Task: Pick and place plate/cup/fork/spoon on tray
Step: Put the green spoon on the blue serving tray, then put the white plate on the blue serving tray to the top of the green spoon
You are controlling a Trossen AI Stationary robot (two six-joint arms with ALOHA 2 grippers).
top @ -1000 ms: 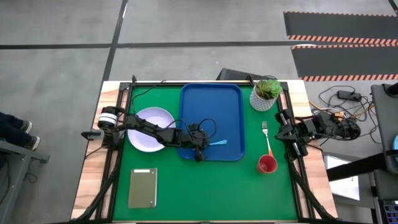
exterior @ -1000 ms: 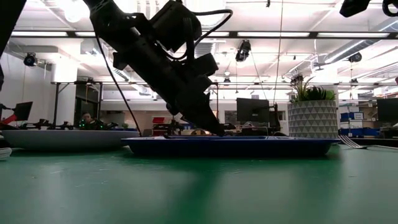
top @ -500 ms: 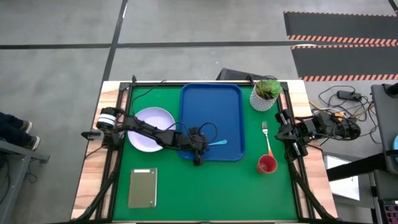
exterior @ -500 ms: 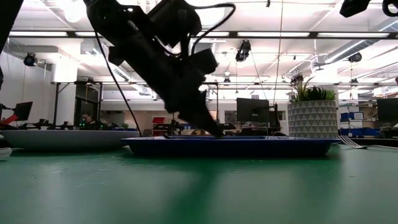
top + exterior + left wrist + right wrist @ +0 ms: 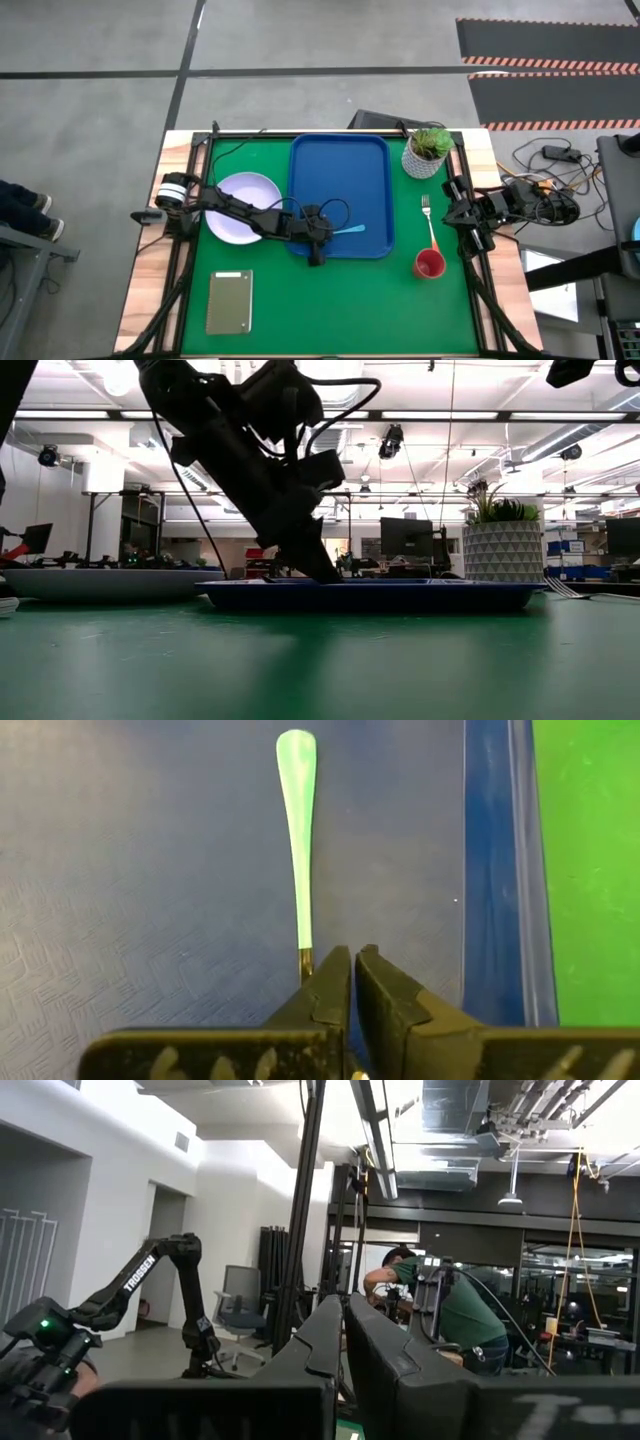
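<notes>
The left claw [image 5: 352, 982] has its two dark fingers pressed together with nothing between them, hovering low over the near end of the slim spoon with a light blue handle [image 5: 297, 830]. The spoon lies flat on the floor of the large dark blue rectangular plastic tray [image 5: 340, 160], free of the claw, its handle pointing away from the fingertips; its dark metal bowl end is hidden under them.

The spoon looks light, stiff and thin, lying flush on a textured plastic floor, so it would probably be awkward to pinch; across the narrow handle near its middle seems the likeliest hold. The round pale lavender shallow plate [image 5: 243, 205] sits on the green bench just left of the tray, still off it. It looks rigid and wide, so only its rim offers a grip.

The left arm stretches from its base at the bench's left edge across the plate, wrist tipped steeply down into the tray's near part.

The slim fork with silver tines and an orange handle [image 5: 429, 226] and the small red-orange round cup [image 5: 429, 264] lie on the bench right of the tray. The right claw [image 5: 466, 222] waits at the bench's right edge, raised and fingers together, empty.
</notes>
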